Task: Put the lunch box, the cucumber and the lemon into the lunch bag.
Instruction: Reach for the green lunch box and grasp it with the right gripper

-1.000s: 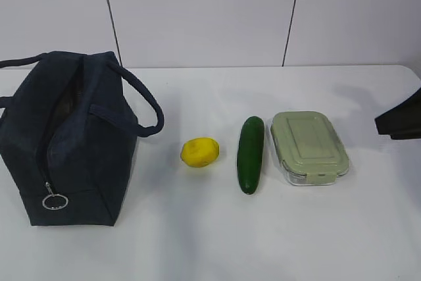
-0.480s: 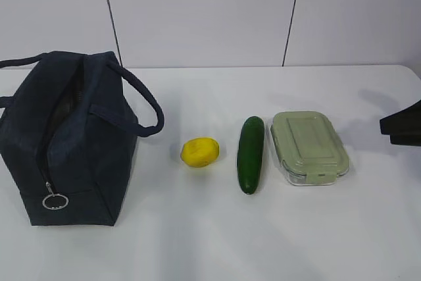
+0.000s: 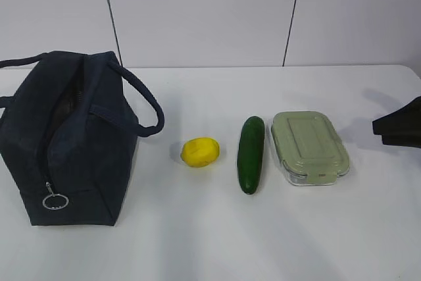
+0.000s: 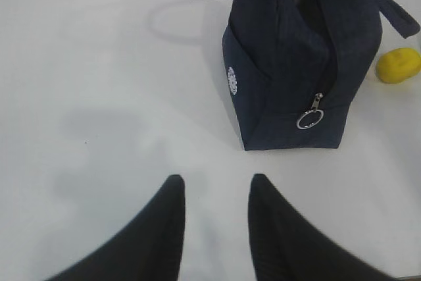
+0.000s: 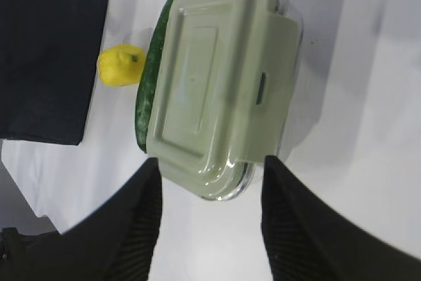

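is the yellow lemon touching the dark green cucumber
No, the yellow lemon lies apart from the dark green cucumber, with bare white table between.

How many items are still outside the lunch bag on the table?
3, in a row right of the lunch bag: the lemon nearest it, then the cucumber, then the lunch box farthest right. The bag's inside isn't visible.

Right gripper (image 5: 210,179) open, fingers short of and above the lunch box (image 5: 220,80); no contact. Cucumber (image 5: 152,70) lies against box's far side; lemon (image 5: 121,65) beyond it; lunch bag (image 5: 46,57) farthest.
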